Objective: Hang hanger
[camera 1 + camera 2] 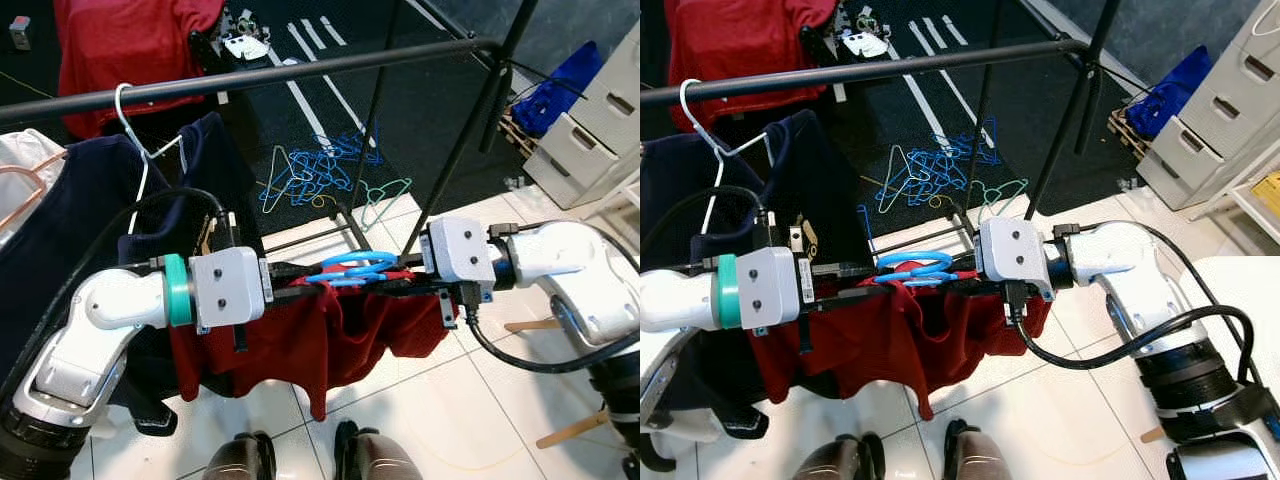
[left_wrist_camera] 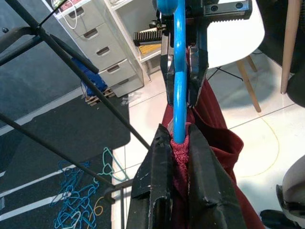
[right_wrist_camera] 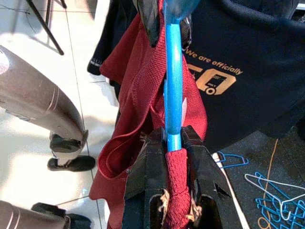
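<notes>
A blue hanger (image 1: 352,268) carries a dark red garment (image 1: 320,335) that droops below it. It is held level between my two arms, well below the black clothes rail (image 1: 260,75). My left gripper (image 1: 300,290) is shut on the hanger's left end together with the red cloth. My right gripper (image 1: 410,272) is shut on the right end the same way. In the wrist views the blue hanger (image 2: 179,81) runs straight between the black fingers (image 3: 143,183), with red fabric pinched in.
A navy shirt (image 1: 90,220) hangs on a white hanger (image 1: 130,120) on the rail's left. Several blue and green hangers (image 1: 320,170) lie on the dark floor behind. White drawers (image 1: 600,110) stand at right. A red cloth (image 1: 130,45) is at the back left.
</notes>
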### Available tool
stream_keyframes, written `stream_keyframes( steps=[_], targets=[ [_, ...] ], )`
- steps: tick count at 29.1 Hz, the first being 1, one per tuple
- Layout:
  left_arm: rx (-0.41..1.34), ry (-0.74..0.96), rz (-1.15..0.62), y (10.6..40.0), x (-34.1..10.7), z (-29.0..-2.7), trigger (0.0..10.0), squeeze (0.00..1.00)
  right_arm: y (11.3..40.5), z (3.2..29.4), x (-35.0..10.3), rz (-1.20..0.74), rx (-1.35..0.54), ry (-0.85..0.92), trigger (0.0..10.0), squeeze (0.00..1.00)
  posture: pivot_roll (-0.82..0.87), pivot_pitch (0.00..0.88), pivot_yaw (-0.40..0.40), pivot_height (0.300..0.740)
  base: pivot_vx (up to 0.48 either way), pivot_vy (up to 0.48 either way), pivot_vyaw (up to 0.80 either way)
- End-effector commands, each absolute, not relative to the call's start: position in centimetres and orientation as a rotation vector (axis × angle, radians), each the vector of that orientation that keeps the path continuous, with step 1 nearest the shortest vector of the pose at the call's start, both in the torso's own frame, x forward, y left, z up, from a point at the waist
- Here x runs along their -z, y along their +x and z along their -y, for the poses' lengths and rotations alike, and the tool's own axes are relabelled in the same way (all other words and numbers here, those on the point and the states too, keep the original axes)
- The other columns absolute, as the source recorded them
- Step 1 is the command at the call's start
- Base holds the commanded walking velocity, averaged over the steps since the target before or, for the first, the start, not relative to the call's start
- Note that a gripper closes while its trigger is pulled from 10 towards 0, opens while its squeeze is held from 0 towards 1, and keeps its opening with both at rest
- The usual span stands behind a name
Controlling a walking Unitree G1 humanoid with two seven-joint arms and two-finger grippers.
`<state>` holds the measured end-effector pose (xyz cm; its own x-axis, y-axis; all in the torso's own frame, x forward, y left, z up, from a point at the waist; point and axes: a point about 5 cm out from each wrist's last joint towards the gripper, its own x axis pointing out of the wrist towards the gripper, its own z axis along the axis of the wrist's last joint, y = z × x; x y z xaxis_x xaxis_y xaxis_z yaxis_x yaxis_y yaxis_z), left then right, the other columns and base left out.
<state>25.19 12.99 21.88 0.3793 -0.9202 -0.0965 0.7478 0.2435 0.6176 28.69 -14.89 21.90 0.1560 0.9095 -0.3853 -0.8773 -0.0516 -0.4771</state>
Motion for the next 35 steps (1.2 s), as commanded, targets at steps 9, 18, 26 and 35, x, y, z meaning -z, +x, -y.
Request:
stream_keyframes(
  steps=[9, 18, 26, 35],
  targets=[
    [1.202, 0.595, 0.317, 25.2, -22.1, -12.8, 10.0, 1.00, 28.3, 15.0, -21.6, 0.047, -1.454, -0.676, 0.0, 0.00, -0.11, 0.074, 0.040, 0.740, 0.000, 0.000, 0.00],
    [1.242, 0.450, 0.161, 25.6, -22.5, -15.4, 10.0, 0.00, 28.4, 17.3, -22.2, 0.024, -1.337, -0.670, 0.0, 0.00, -0.12, 0.078, 0.046, 0.740, 0.000, 0.000, 0.00],
    [0.914, 0.171, 0.265, 28.4, -24.6, -16.6, 10.0, 0.00, 27.7, 19.3, -23.2, 0.050, -1.206, -0.508, 0.0, 0.00, -0.14, 0.090, 0.059, 0.740, 0.000, 0.000, 0.00],
    [0.564, 0.149, 0.263, 30.0, -23.4, -16.1, 10.0, 0.00, 26.7, 19.8, -25.1, 0.166, -1.065, -0.447, 0.0, 0.00, -0.15, 0.093, 0.070, 0.740, 0.000, 0.000, 0.00]
  ],
)
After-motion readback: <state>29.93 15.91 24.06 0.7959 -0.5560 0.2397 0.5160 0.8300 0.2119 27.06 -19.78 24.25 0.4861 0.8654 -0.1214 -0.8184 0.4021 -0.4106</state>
